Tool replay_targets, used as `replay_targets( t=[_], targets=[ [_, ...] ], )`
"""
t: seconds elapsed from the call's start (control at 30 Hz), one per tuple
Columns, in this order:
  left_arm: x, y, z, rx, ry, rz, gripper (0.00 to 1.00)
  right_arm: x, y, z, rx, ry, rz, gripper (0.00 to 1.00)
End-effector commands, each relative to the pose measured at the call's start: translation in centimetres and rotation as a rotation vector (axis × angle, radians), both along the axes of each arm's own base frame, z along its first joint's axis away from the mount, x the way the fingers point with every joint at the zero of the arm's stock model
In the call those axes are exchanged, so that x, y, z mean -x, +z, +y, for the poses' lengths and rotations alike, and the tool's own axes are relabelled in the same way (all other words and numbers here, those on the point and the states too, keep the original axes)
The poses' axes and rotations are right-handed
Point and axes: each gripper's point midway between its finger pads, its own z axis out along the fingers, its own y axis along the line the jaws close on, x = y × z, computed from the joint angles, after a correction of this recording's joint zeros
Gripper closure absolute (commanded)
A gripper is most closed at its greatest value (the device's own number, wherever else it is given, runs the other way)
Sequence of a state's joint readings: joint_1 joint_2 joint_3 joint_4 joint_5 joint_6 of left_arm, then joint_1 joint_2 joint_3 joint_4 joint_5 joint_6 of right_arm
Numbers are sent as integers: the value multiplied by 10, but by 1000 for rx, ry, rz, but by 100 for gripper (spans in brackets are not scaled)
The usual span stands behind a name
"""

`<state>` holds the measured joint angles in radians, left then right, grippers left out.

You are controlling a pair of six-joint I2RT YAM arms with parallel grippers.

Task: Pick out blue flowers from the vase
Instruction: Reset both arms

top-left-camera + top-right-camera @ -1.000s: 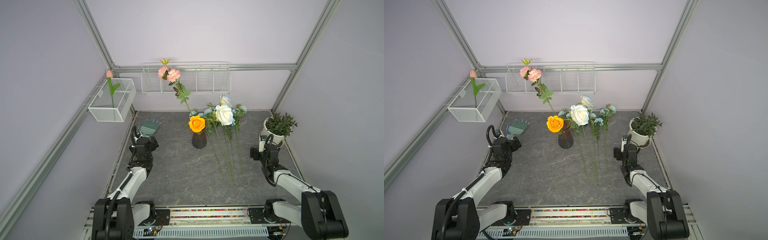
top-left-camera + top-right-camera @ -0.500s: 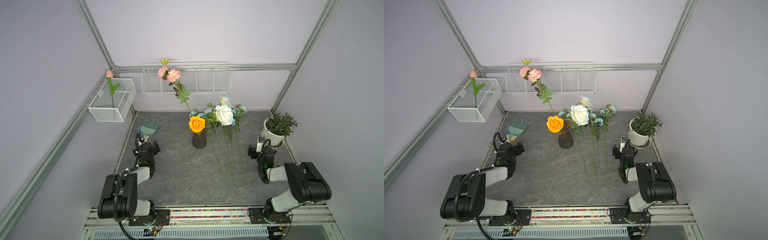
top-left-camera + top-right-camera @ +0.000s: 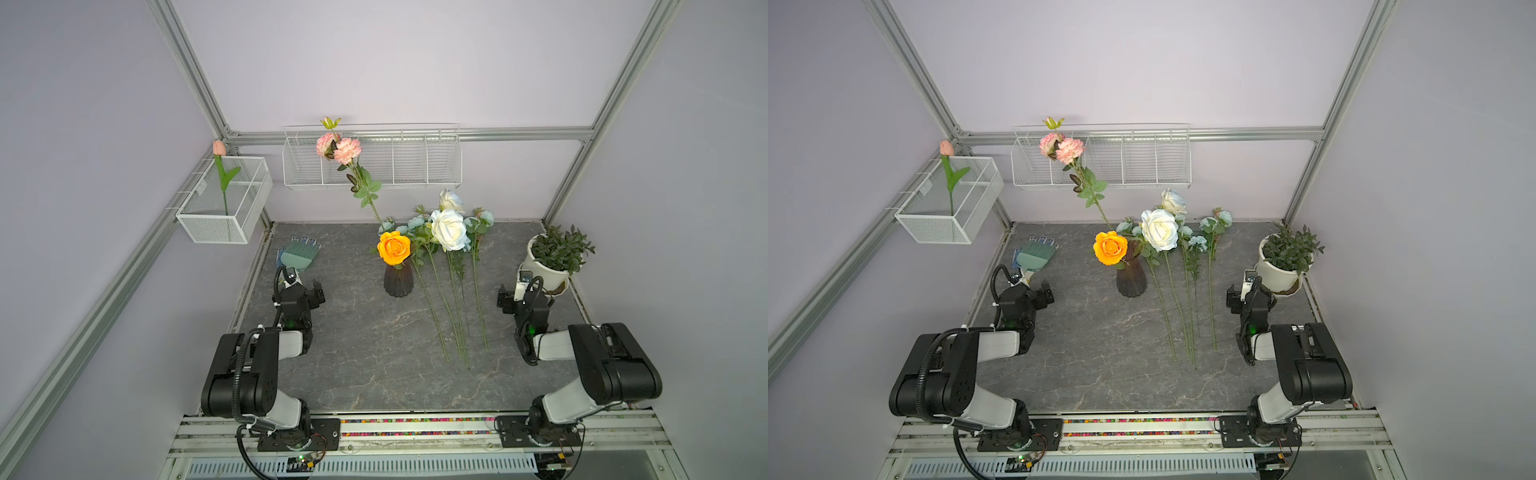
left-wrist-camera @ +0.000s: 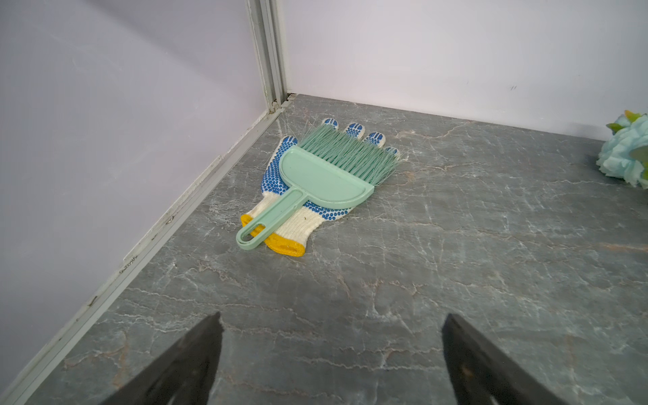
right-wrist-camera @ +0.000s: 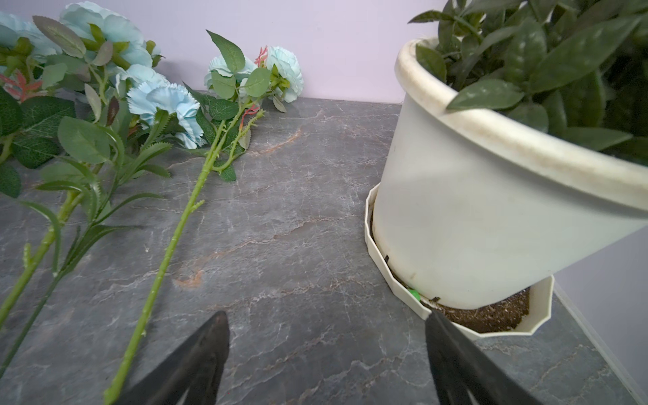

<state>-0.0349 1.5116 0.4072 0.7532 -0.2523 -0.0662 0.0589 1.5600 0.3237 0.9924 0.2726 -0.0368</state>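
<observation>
Both top views: blue flowers [image 3: 449, 228] laid flat at 3 o'clock of vase [image 3: 398, 282]; orange rose [image 3: 393, 248], pink carnations [image 3: 338, 148] left inside. Left gripper [image 4: 331, 329], right gripper [image 5: 328, 326] spread wide, nothing held. Risk: stems dragged, vase toppled by arm sweep.

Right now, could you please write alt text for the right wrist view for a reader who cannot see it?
Pale blue flowers lie on long green stems on the grey marbled tabletop, beside a white plant pot standing in its saucer; the open right gripper holds nothing.
</observation>
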Motion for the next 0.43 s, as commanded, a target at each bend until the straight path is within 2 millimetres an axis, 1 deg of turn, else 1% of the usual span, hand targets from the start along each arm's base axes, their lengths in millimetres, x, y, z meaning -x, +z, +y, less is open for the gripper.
replay_targets(
  t=[0.0,0.23,0.4],
  targets=[
    [-6,13,-3,-5,-17,-42,1,-2,9,-4,2,-17,-38,12],
    [-6,14,-3,-6,-17,-43,1,-4,9,-5,-1,-26,-29,12],
    [-6,13,-3,-5,-18,-42,1,-3,9,-5,0,-24,-37,11]
  ],
)
